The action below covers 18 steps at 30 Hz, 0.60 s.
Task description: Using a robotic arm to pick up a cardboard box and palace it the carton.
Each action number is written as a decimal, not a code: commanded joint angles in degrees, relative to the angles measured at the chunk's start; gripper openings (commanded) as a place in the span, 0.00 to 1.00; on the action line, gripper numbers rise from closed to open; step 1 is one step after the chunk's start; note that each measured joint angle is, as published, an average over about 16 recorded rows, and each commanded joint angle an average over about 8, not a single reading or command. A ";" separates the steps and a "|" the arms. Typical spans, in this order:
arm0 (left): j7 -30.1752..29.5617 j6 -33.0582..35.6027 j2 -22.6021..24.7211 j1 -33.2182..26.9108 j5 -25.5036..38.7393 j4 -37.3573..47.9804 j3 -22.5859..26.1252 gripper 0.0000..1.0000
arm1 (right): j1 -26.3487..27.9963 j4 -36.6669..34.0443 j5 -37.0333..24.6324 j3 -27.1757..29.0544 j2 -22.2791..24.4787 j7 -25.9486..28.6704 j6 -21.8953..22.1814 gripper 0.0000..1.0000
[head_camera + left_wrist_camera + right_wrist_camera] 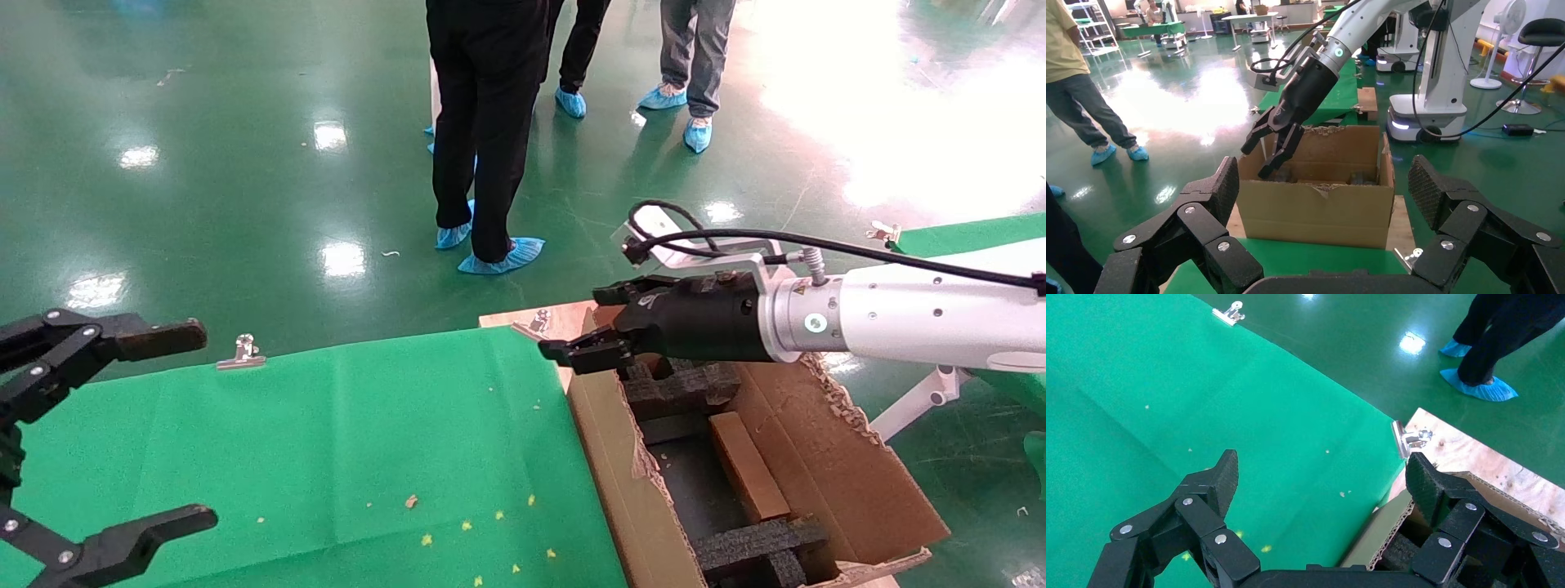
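Observation:
The carton (825, 465) stands right of the green table, its flaps ragged, with black foam blocks (678, 385) inside. The small cardboard box (745, 467) lies on edge inside it, between the foam blocks. The robotic arm's right gripper (576, 322) is open and empty, and hovers over the carton's far left corner. The left wrist view shows it (1265, 149) above the carton (1315, 211). The right wrist view (1321, 481) looks past the carton's rim (1389, 530) onto the cloth. My left gripper (200, 425) is open and empty at the table's left edge.
A green cloth (351, 441) covers the table, held by metal clips (242, 351). The carton rests on a wooden board (539, 314). Several people in blue shoe covers (500, 257) stand on the floor beyond. Another robot base (1428, 116) stands behind the carton.

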 commanded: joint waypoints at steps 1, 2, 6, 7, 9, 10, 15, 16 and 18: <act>0.00 0.00 0.00 0.00 0.00 0.00 0.00 1.00 | 0.02 -0.13 0.24 0.04 -0.04 -0.02 -0.28 1.00; 0.00 -0.01 0.00 0.00 0.00 0.00 0.00 1.00 | -0.11 -0.22 0.15 0.13 -0.05 0.03 -0.27 1.00; 0.01 -0.01 0.00 0.00 0.00 0.02 0.01 1.00 | -1.51 -0.40 0.31 2.47 -0.25 -0.77 -1.63 1.00; 0.01 -0.01 0.00 -0.01 -0.01 0.02 0.01 1.00 | -2.11 -0.46 0.44 3.52 -0.34 -1.16 -2.27 1.00; 0.02 -0.01 0.00 -0.01 -0.01 0.03 0.02 1.00 | -3.57 -0.60 0.75 6.07 -0.55 -2.13 -3.84 1.00; 0.02 0.00 0.00 -0.01 -0.01 0.03 0.02 1.00 | -4.42 -0.68 0.93 7.57 -0.68 -2.69 -4.75 1.00; 0.03 0.00 -0.01 -0.02 -0.02 0.04 0.04 1.00 | -8.85 -1.10 1.87 15.30 -1.33 -5.61 -9.50 1.00; 0.03 0.00 -0.01 -0.02 -0.02 0.04 0.04 1.00 | -9.74 -1.18 2.06 16.84 -1.46 -6.20 -10.45 1.00; 0.03 -0.01 -0.01 -0.03 -0.02 0.04 0.05 1.00 | -11.50 -1.35 2.44 19.93 -1.71 -7.36 -12.35 1.00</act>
